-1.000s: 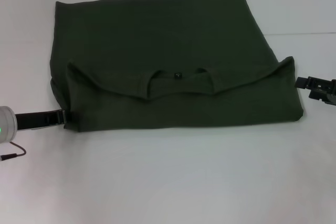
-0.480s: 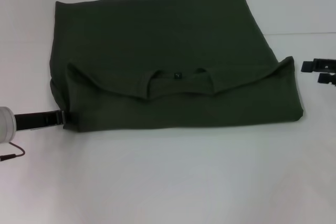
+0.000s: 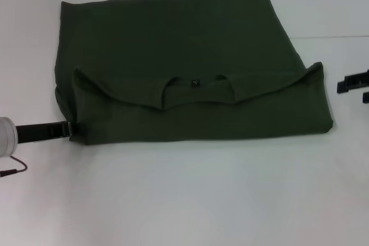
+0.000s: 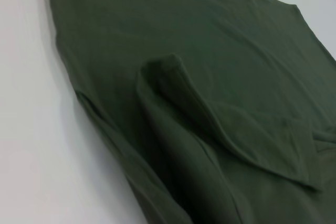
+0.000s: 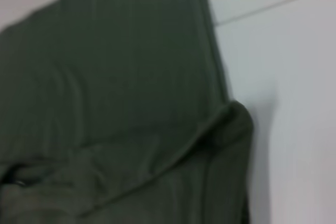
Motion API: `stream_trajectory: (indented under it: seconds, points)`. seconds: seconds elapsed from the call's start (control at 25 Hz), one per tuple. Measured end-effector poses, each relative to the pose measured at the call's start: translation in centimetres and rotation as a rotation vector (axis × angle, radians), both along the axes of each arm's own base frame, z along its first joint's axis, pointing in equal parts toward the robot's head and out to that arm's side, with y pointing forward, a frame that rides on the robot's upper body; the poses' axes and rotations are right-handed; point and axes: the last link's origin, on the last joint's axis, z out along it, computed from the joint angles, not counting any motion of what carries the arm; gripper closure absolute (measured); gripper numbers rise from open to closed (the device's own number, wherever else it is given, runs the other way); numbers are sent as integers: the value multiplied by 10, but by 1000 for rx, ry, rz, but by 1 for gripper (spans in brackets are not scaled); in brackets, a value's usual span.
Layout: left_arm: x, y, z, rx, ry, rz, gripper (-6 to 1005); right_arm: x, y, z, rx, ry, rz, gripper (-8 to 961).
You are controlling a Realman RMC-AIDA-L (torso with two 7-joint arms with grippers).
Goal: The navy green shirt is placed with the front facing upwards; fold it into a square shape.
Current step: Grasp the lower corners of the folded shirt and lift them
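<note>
The left gripper (image 3: 68,129) touches the near-left corner of the navy green shirt (image 3: 184,56); whether it clamps cannot be told. The soft matte shirt lies folded, roughly rectangular, collar up, on the white table (image 3: 190,194). The right gripper (image 3: 358,87) sits spread apart, clear of the cloth.

The navy green shirt (image 3: 184,67) lies folded on the tabletop (image 3: 190,200) ahead of me, its collar half laid over the near part. My left gripper (image 3: 68,129) touches its near left corner; my right gripper (image 3: 353,86) sits apart, off its right edge.
</note>
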Motion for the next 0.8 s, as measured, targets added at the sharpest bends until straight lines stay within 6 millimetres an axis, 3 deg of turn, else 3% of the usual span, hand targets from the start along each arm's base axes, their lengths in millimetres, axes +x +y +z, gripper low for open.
stream_trajectory:
  seconds: [0.8]
  points:
    - [2, 1, -1, 0, 1, -11, 970, -4, 6, -51, -38, -24, 9, 145]
